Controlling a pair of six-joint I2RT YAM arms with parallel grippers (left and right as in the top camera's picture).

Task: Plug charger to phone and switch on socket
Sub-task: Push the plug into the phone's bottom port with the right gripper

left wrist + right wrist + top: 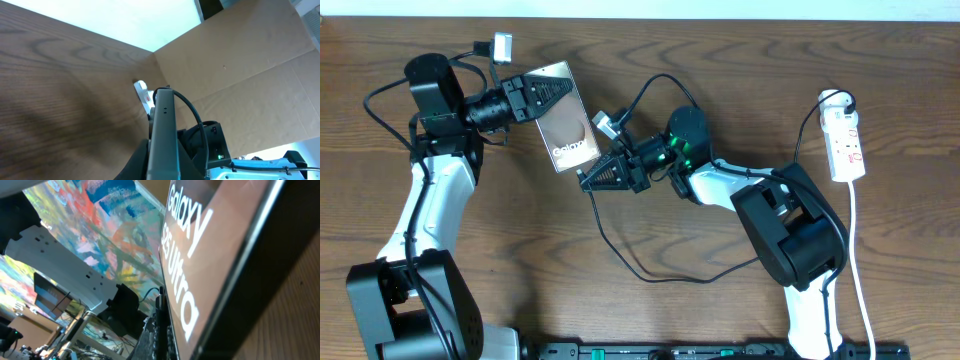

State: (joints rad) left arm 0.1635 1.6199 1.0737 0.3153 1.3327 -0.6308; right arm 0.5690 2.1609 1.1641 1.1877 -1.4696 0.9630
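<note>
The phone (570,130), a brown-grey slab with white "Galaxy" lettering, is held tilted above the table by my left gripper (546,95), which is shut on its upper end. The left wrist view shows the phone (162,132) edge-on between the fingers. My right gripper (590,180) is shut on the plug end of the charger, right at the phone's lower edge. The charger's black cable (620,255) loops down across the table. In the right wrist view the phone (210,255) is large on the right, with the plug (161,317) beside it. The socket (846,140) lies at the far right.
The socket's white cord (860,260) runs down the right side toward the front edge. A black rail (700,350) lies along the front of the table. In the left wrist view, a cardboard wall (240,60) stands behind the white socket (143,94).
</note>
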